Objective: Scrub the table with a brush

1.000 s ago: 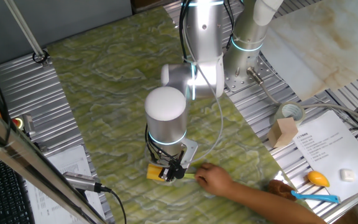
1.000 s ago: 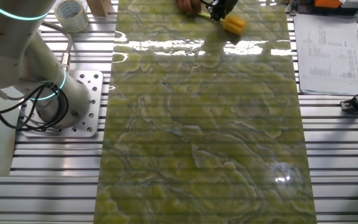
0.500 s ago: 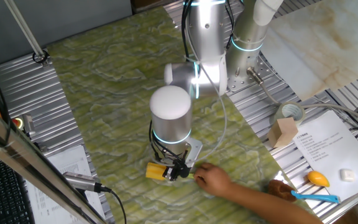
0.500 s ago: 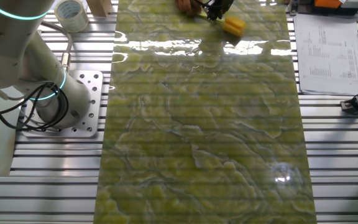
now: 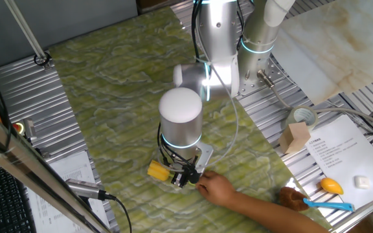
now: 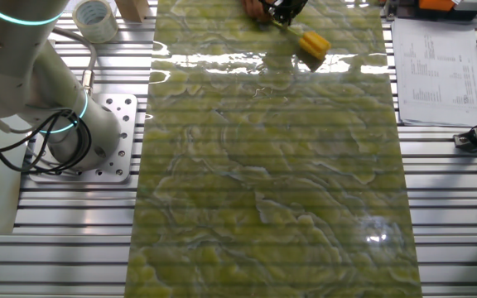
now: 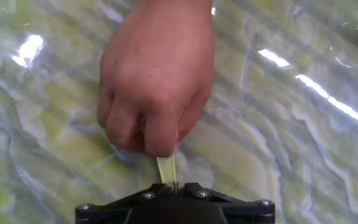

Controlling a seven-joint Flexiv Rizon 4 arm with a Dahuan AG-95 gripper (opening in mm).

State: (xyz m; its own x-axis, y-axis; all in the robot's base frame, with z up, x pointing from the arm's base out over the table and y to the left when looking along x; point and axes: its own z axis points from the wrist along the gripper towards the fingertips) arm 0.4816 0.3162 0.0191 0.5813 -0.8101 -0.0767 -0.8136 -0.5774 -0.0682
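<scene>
- Gripper (image 5: 185, 177) clamps the brush (image 5: 158, 171) by its thin handle, yellow head jutting out beside the fingers.
- Brush sits near the table (image 5: 109, 84) edge.
- A person's hand (image 7: 156, 74) pinches the handle's far end.

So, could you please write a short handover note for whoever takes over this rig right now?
Gripper: low over the table, shut on the brush handle.
Person's hand: pinching the free end of the same handle, right in front of the fingers.
Brush: yellow head sticks out to one side of the gripper, near the table's edge; whether it touches the surface is unclear.
Done: brush is gripped.
Left: wait for the hand to let go and withdraw, then scrub; most of the table lies beyond the brush.
</scene>
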